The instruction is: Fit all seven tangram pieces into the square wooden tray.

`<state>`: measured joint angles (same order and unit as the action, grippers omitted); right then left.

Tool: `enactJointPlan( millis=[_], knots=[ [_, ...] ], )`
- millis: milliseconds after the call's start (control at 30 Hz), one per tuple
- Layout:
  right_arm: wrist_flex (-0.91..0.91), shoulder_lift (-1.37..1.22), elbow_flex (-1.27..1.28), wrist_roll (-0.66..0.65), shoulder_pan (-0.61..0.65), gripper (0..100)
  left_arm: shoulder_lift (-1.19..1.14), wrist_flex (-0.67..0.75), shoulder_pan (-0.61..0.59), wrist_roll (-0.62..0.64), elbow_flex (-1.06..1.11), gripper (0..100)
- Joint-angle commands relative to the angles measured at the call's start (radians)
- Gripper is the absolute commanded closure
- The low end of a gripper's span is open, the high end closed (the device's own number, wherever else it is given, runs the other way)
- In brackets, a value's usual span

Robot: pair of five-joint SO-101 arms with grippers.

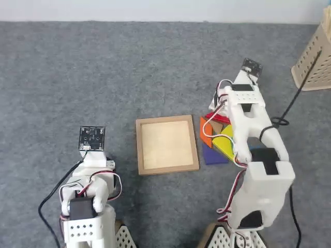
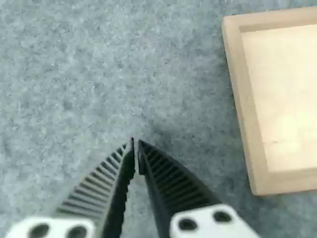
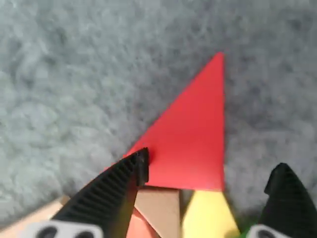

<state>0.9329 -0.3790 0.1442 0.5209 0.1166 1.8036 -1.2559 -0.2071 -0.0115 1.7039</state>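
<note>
The square wooden tray (image 1: 168, 144) lies mid-table on grey carpet, its floor bare; its corner also shows in the left wrist view as the tray (image 2: 247, 124). Just right of it the tangram pieces lie in a cluster: an orange piece (image 1: 205, 132), a yellow piece (image 1: 225, 142), a purple piece (image 1: 212, 155) and a red triangle (image 1: 217, 118). My right gripper (image 3: 213, 168) hangs open over the red triangle (image 3: 193, 134), one finger on each side of its wide end, with a yellow piece (image 3: 208, 215) and a tan piece (image 3: 158, 208) beside it. My left gripper (image 2: 134, 145) is shut and holds nothing, above carpet left of the tray.
A pale perforated box (image 1: 315, 54) stands at the far right edge, with a black cable (image 1: 289, 111) running from it toward the right arm (image 1: 256, 155). Bare carpet stretches behind and left of the tray.
</note>
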Motion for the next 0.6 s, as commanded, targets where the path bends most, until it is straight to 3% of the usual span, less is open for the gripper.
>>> enactJointPlan(
  millis=[0, 267, 567],
  knots=[
    [0.039, -0.007, -0.06, 0.012, 0.005, 62.0, 0.023, -0.006, -0.005, 0.008, -0.019, 99],
    [0.041, -0.013, -0.1, 0.008, 0.005, 82.0, 0.023, -0.006, -0.005, 0.008, -0.019, 99],
    [0.05, -0.004, -0.101, -0.035, 0.002, 84.4, 0.023, -0.006, -0.005, 0.008, -0.019, 99]
  ],
)
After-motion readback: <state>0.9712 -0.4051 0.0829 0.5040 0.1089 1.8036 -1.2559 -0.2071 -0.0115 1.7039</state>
